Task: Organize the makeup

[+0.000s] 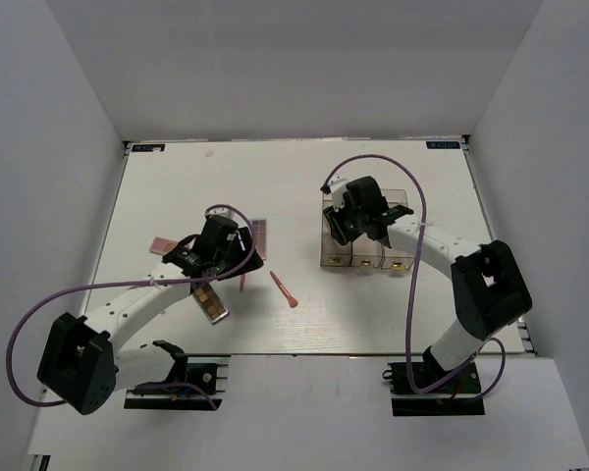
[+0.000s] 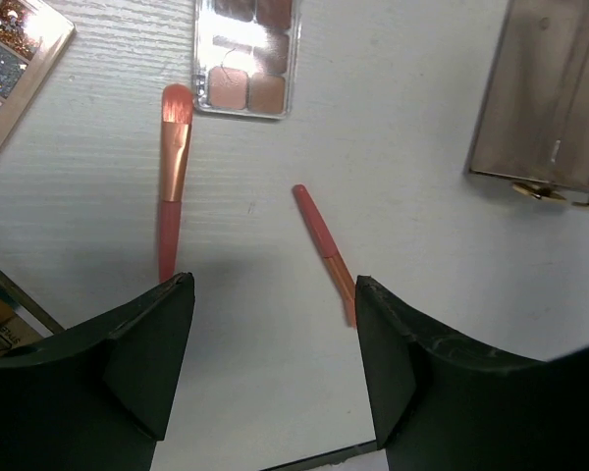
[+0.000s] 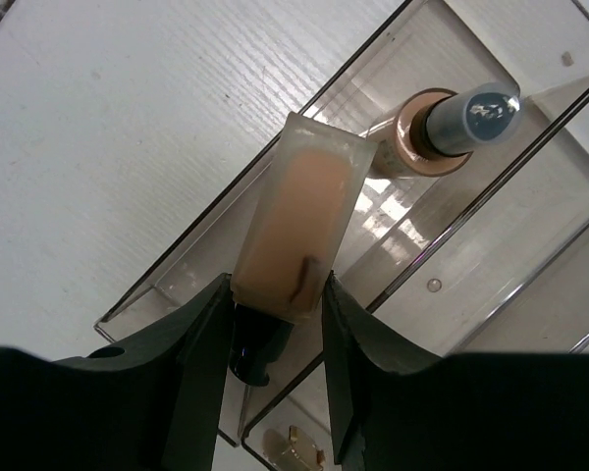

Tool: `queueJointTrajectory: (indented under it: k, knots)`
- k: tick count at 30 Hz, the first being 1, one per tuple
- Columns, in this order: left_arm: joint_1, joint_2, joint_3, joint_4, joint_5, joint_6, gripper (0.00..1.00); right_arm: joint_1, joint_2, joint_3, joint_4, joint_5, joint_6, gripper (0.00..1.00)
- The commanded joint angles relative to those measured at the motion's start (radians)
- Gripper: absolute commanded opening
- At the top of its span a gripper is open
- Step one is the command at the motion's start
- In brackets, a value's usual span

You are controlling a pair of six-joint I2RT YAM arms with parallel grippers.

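Note:
My right gripper is shut on a tan bottle, held with its dark cap toward the wrist, over a compartment of the clear boxes. A second tan bottle with a dark cap lies inside. From above, this gripper hangs over the boxes. My left gripper is open and empty above the table. A salmon-pink brush lies by its left finger and a thin pink stick by its right finger. A brown palette lies beyond them.
A glittery palette lies at the far left of the left wrist view, and the gold-fronted box at the right. From above, a pinkish palette and a brown palette flank the left arm.

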Motion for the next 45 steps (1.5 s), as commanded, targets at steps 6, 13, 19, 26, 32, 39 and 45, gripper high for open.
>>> queueJointTrajectory:
  k: [6, 13, 19, 26, 32, 39, 45]
  knots:
    - [-0.005, 0.143, 0.12, -0.016, -0.051, 0.076, 0.79, -0.013, -0.016, 0.06, 0.013, -0.052, -0.029, 0.49]
    - [0.006, 0.264, 0.207, -0.014, -0.072, 0.148, 0.8, -0.015, -0.038, 0.047, 0.003, -0.075, -0.031, 0.51]
    - [0.015, 0.398, 0.318, -0.009, -0.127, 0.209, 0.81, -0.033, -0.16, 0.044, -0.07, -0.28, -0.067, 0.38]
    - [0.015, 0.597, 0.47, -0.089, -0.219, 0.229, 0.83, -0.075, -0.347, -0.08, -0.012, -0.345, -0.083, 0.0]
    - [0.044, 0.734, 0.591, -0.131, -0.235, 0.283, 0.83, -0.115, -0.398, -0.129, -0.001, -0.349, -0.072, 0.21]
    - [0.066, 0.829, 0.68, -0.161, -0.21, 0.309, 0.83, -0.151, -0.412, -0.143, 0.007, -0.377, -0.051, 0.27]
    - [0.075, 0.855, 0.675, -0.16, -0.163, 0.305, 0.78, -0.17, -0.412, -0.149, 0.016, -0.391, -0.038, 0.27]
